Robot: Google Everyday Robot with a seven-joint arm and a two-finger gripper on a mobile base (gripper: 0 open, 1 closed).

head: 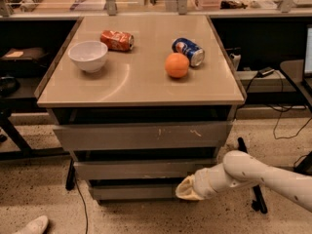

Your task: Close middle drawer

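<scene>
The middle drawer (141, 169) is the plain grey-brown front in the middle of the cabinet under the table, with a dark gap above it. Its front sits a little further back than the scratched top drawer front (146, 136). My gripper (187, 189), wrapped in a tan cover, is on the end of the white arm (253, 173) that reaches in from the right. In the picture it is just below the right part of the middle drawer's front, in front of the lowest panel (131, 191).
On the tabletop (141, 87) are a white bowl (88, 55), a red can (117, 40) on its side, an orange (177, 65) and a blue can (188, 51). Cables and a black stand leg (253, 189) lie to the right. A white shoe (31, 225) is at the bottom left.
</scene>
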